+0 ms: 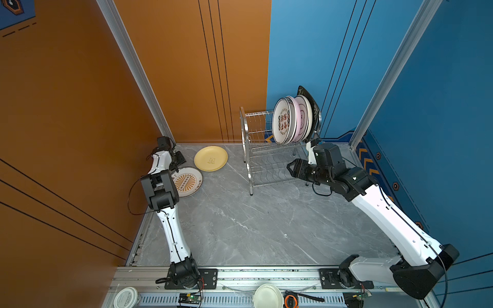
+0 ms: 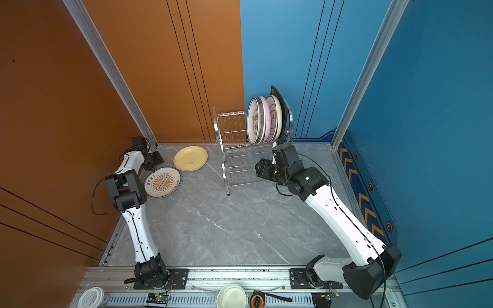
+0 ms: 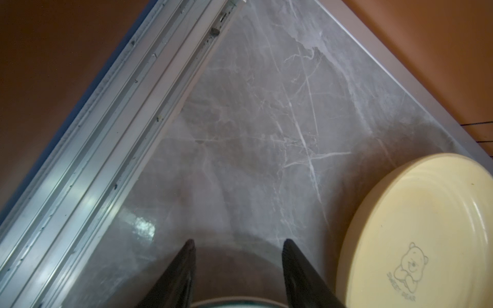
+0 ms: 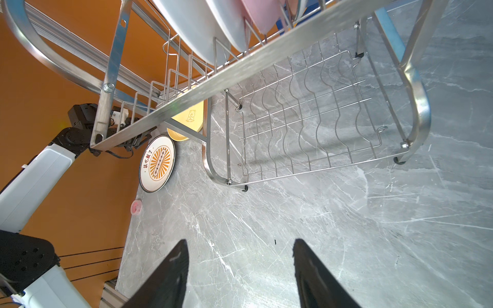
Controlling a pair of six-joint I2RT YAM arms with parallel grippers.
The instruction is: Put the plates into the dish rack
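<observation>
The right gripper (image 4: 240, 241) hangs spread wide and empty above the marble table (image 1: 240, 226) beside the dish rack (image 4: 266, 56). The left gripper (image 3: 238, 241), jaws apart, sits over the rim of the sunburst plate (image 1: 186, 182) lying flat by the orange wall (image 1: 66, 106); contact cannot be told. Just beyond lies the yellow plate (image 1: 210, 158). Farthest, a lettered white plate (image 1: 282, 121), a pink plate (image 4: 260, 13) and a black square plate (image 1: 310, 102) stand upright in the rack's upper tier

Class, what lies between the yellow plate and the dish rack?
Nothing: in both top views only bare grey tabletop separates the yellow plate from the dish rack.
</observation>
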